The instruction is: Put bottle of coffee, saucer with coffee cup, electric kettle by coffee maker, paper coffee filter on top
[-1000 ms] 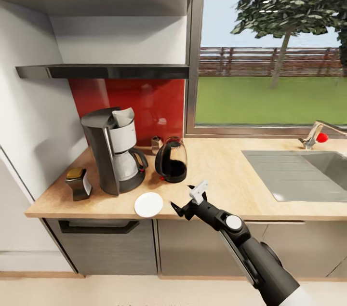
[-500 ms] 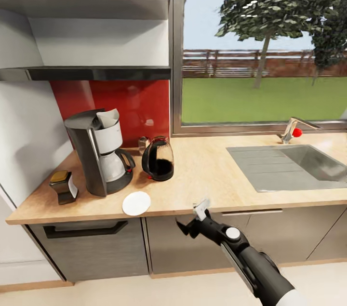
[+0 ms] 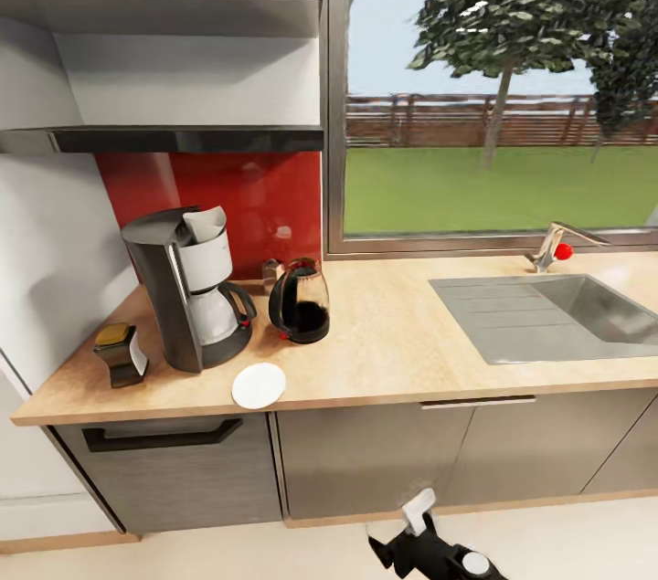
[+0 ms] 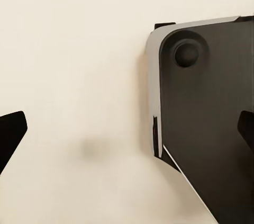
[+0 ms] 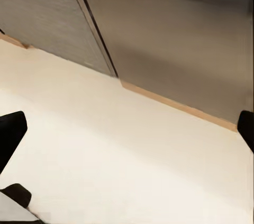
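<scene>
Wood countertop [image 3: 402, 352], steel sink [image 3: 557, 315], red backsplash [image 3: 228, 196], big window [image 3: 493, 87], cream floor [image 5: 132, 155].

Right end effector [image 3: 395, 536] hangs low, fingers spread wide, empty.

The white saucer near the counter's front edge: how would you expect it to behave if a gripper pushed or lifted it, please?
The saucer looks flat and low, so it would likely slide rather than tip. Its thin rim probably offers little to pinch. Lying close to the countertop edge, a forward push might send it off.
</scene>
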You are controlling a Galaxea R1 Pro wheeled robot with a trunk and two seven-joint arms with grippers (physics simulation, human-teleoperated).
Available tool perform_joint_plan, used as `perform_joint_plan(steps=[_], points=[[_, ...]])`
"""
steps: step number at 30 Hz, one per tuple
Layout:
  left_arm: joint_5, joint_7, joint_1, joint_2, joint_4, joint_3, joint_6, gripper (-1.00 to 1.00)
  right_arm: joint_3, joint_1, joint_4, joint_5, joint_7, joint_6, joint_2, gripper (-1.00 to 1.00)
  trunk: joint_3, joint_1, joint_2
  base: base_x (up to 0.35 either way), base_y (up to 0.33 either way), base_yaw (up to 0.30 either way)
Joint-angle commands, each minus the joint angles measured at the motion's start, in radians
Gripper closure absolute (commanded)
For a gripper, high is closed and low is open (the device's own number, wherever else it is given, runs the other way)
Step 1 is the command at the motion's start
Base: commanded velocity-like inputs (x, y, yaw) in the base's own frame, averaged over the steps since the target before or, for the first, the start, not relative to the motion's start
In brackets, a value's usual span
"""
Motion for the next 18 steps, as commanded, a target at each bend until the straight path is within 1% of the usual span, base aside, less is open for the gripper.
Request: perform_joint_plan(steps=[1,2,4,6,7,9,11,13,15,16,17,18], points=[[-0.006,-0.007,0.0,0.0,-0.002,0.009,-0.002,-1.0,0.006,-0.001,0.03,-0.011,0.002,-0.004,0.005,-1.0,-0.002,0.001,-0.002,0.0,0.0,0.0],[-0.007,-0.008,0.0,0.0,0.0,0.009,-0.003,-1.0,0.003,-0.001,0.128,-0.012,-0.001,-0.005,0.02,-1.0,-0.002,0.001,-0.002,0.0,0.0,0.0],[-0.007,-0.008,0.0,0.001,0.001,0.009,-0.003,-1.0,-0.002,-0.001,0.19,-0.018,-0.003,-0.005,0.025,-1.0,-0.002,0.001,-0.002,0.0,0.0,0.0],[-0.008,-0.008,0.0,0.001,0.001,0.009,-0.003,-1.0,-0.003,-0.001,0.226,-0.032,-0.004,-0.004,0.025,-1.0,-0.002,0.001,-0.002,0.0,0.0,0.0],[-0.008,-0.008,0.0,0.0,0.003,0.008,-0.003,-1.0,-0.005,-0.001,0.298,-0.066,-0.008,-0.004,0.019,-1.0,-0.002,0.001,-0.002,0.0,0.0,0.0],[-0.008,-0.008,0.0,0.0,0.004,0.006,-0.003,-1.0,-0.006,-0.001,0.328,-0.077,-0.031,-0.003,0.014,-1.0,-0.002,0.001,-0.002,0.0,0.0,0.0],[-0.009,-0.008,0.0,0.0,0.004,0.004,-0.003,-1.0,-0.005,-0.001,0.341,-0.081,-0.095,0.004,0.005,-1.0,-0.002,0.001,-0.002,0.0,0.0,0.0],[-0.009,-0.008,0.0,0.0,0.004,0.002,-0.002,-1.0,-0.004,0.01,0.346,-0.084,-0.188,0.018,0.008,-1.0,-0.002,0.001,-0.002,0.0,0.0,0.0],[-0.009,-0.008,0.0,-0.001,0.004,0.001,-0.001,-1.0,-0.004,0.024,0.347,-0.086,-0.272,0.04,0.019,-1.0,-0.002,0.001,-0.002,0.0,0.0,0.0],[-0.01,-0.008,0.0,-0.002,0.003,0.0,0.0,-1.0,-0.005,0.03,0.348,-0.093,-0.31,0.055,0.03,-1.0,-0.002,0.001,-0.002,0.0,0.0,0.0],[-0.011,-0.007,0.0,-0.003,0.003,0.0,0.001,-1.0,-0.006,0.035,0.348,-0.118,-0.329,0.066,0.04,-1.0,-0.002,0.001,-0.002,0.0,0.0,0.0],[-0.011,-0.007,0.0,-0.002,0.003,0.0,0.002,-1.0,-0.006,0.037,0.348,-0.148,-0.337,0.07,0.045,-1.0,-0.002,0.001,-0.002,0.0,0.0,0.0]])
